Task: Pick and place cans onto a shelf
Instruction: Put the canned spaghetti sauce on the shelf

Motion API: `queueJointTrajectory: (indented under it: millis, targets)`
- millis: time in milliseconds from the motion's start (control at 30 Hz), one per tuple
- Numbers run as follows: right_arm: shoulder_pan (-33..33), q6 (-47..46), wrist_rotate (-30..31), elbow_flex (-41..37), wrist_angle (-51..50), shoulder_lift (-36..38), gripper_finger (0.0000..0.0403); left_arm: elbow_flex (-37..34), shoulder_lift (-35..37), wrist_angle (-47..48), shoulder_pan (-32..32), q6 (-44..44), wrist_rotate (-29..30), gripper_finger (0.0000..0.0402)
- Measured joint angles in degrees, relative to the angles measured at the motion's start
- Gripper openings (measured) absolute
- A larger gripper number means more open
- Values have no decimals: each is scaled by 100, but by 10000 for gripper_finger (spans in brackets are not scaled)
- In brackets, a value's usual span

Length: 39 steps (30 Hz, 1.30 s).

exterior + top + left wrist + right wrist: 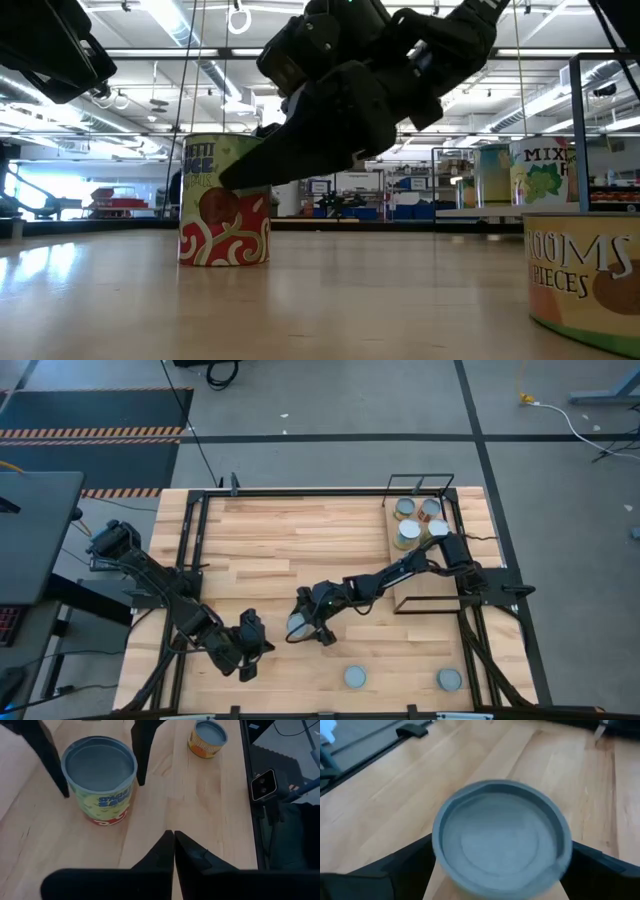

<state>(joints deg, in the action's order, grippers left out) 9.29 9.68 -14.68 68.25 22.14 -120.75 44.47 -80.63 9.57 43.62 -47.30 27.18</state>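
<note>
A can with a grey top and a green, yellow and red label stands upright on the pale tabletop, left of centre; it also shows in the low view and the left wrist view. My right gripper is over it, one finger on either side. My left gripper is shut and empty, just left of that can. Two more cans stand near the front edge. The brown shelf at the right carries several cans at its far end. My right gripper is open around the can's round side wall just below the rim, one finger near each opposite side. The fingers come from above, slanting down from the table's right. The can stands upright with its base on the table.
A black frame runs along the table's edges. The shelf's thin wire frame rises at the far right. A tan-labelled can stands close to the low camera. Bare tabletop lies between the can at my right gripper and the shelf.
</note>
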Motion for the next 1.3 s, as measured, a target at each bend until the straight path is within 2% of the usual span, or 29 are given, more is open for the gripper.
queueJointTrajectory:
  millis: [67,233,400,500,667,1000,1100,1300]
  targets:
    - [28,-80,74,143,-473,59,374,0,-1,0,-2,-1,0,19]
    - [117,100,679,1287,-2928,87,374,0,-2,-20,-4,2,0,19]
    - [144,506,347,2378,-4206,-442,374,4,0,-131,-4,3,0,17]
    - [147,533,447,2924,-4767,-758,374,4,-2,-177,-4,6,0,20]
    - [197,554,476,3552,-5217,-1061,373,7,-2,-240,-4,9,-1,18]
    - [137,534,646,3676,-5305,-860,368,7,-2,-297,-4,10,0,21]
    - [44,437,600,3676,-5305,-857,349,7,-2,-309,-4,1,0,18]
    - [-10,397,621,3674,-5493,-761,288,7,-2,-332,-4,2,2,19]
